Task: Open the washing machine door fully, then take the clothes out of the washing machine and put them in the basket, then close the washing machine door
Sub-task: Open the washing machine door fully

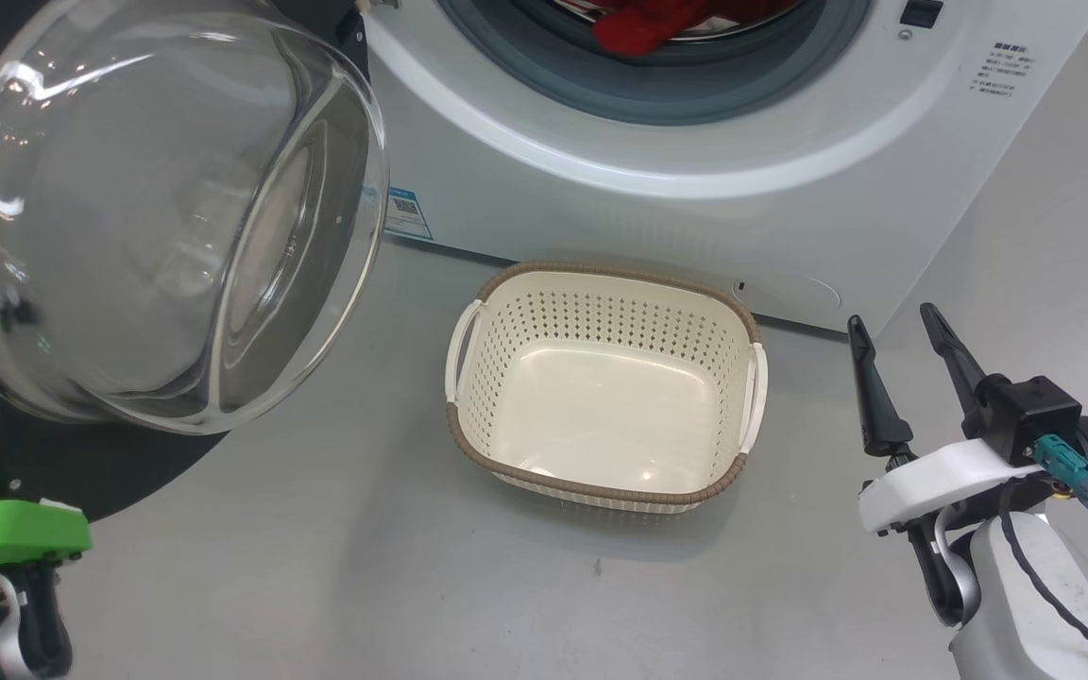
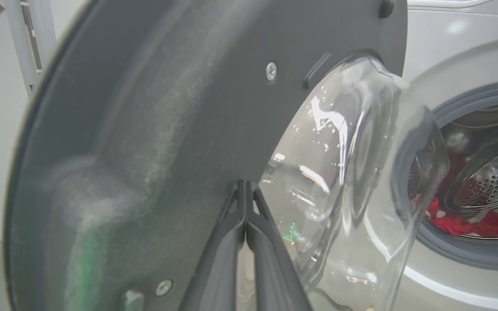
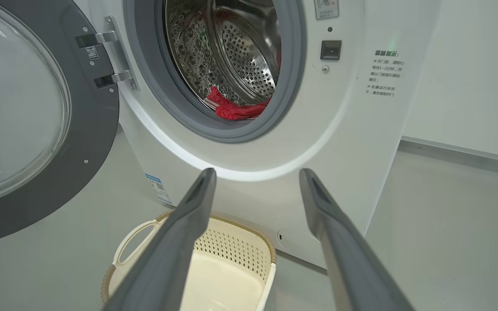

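The washing machine (image 1: 695,151) stands with its door (image 1: 157,208) swung out to the left, glass bowl facing me. Red clothes (image 1: 648,24) lie at the drum's front lip; these clothes (image 3: 236,108) also show in the right wrist view. The cream basket (image 1: 601,274) sits empty on the floor below the drum opening. My right gripper (image 1: 891,316) is open to the right of the basket, holding nothing. In its wrist view, my left gripper (image 2: 244,183) is shut and empty, its tips at the grey inner face of the door (image 2: 167,108), beside the glass bowl.
Grey floor (image 1: 317,567) spreads around the basket. The door hinge (image 3: 110,56) is on the machine's left side, and a latch socket (image 3: 330,49) on its right. A white wall with a skirting (image 3: 461,151) runs to the right of the machine.
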